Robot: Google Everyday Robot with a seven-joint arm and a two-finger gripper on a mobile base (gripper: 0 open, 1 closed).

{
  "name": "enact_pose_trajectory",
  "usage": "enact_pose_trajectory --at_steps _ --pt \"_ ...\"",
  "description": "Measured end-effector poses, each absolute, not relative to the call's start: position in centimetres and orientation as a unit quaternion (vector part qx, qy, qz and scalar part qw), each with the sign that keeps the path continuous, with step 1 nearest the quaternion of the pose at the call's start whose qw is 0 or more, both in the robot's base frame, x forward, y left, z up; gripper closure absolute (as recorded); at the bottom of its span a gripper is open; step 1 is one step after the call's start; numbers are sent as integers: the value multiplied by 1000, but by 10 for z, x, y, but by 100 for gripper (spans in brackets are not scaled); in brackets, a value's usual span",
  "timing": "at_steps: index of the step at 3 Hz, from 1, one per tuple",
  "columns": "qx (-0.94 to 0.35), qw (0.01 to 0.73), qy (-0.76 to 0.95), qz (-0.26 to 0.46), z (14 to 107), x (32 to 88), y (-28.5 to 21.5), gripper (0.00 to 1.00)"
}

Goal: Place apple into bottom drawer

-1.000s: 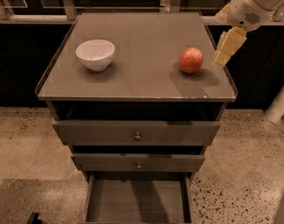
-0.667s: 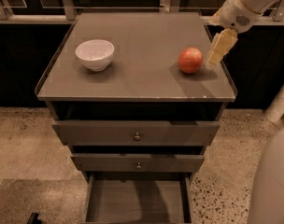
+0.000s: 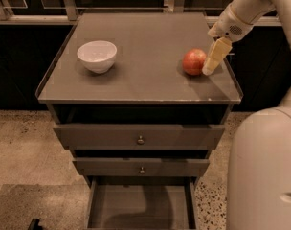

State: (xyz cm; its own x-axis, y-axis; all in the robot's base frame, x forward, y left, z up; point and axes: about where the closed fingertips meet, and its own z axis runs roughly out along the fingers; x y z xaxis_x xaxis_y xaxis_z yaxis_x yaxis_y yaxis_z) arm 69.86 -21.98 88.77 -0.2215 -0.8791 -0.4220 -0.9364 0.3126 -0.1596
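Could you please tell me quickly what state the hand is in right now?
Hand: close beside the apple on the cabinet top; fully open.

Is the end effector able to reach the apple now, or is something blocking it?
Probably yes: the end effector sits close beside the apple on the cabinet top, with nothing between them.
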Motion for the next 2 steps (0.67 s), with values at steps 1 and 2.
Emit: enact_pose_trajectory --at_steps 1,2 --pt "-570 214 790 75 869 708 -224 0" --pt "-555 212 799 89 858 716 -222 0"
